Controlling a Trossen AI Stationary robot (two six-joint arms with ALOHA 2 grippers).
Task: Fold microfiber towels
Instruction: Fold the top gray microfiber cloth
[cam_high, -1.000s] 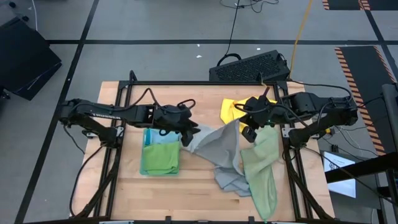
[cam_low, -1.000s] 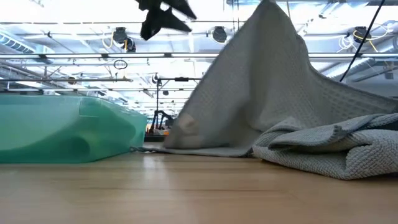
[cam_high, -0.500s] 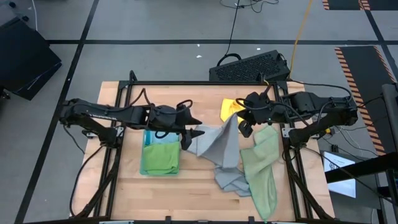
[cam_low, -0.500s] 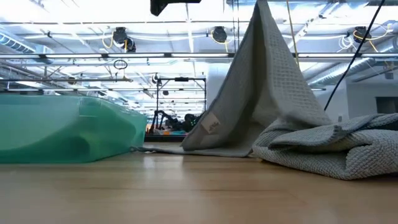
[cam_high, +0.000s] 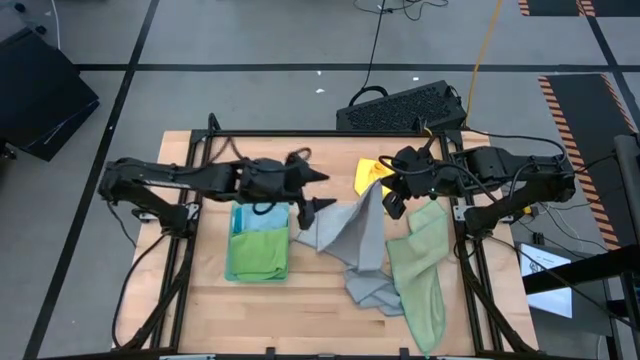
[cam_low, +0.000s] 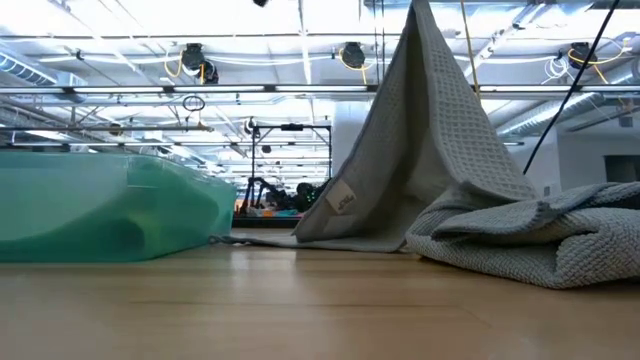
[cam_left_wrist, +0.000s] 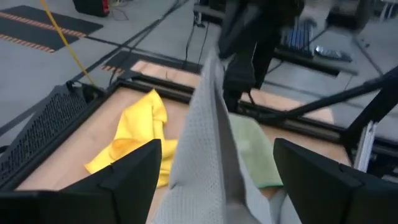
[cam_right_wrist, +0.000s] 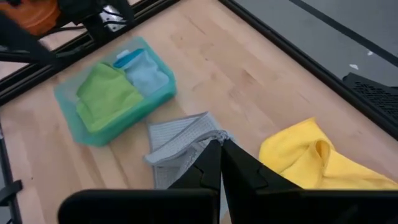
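The grey towel hangs stretched from one raised corner, pinched between the pressed-together fingers of the right tool; from that peak its long axis slopes down and toward the front of the bench, ending in a crumpled heap on the wood; in the low view the cloth stands as a steep tent with a small label on its near edge. The left tool hovers just beside the towel's left edge, fingers spread wide and gripping nothing; in its wrist view the towel rises between the two fingers. A pale sage green towel lies lengthwise near the right edge of the bench, partly overlapping the grey one; a yellow towel lies bunched toward the back, behind the raised corner. To the left sits a shallow teal tray; inside it lie a folded bright green towel and a folded light blue towel, side by side.
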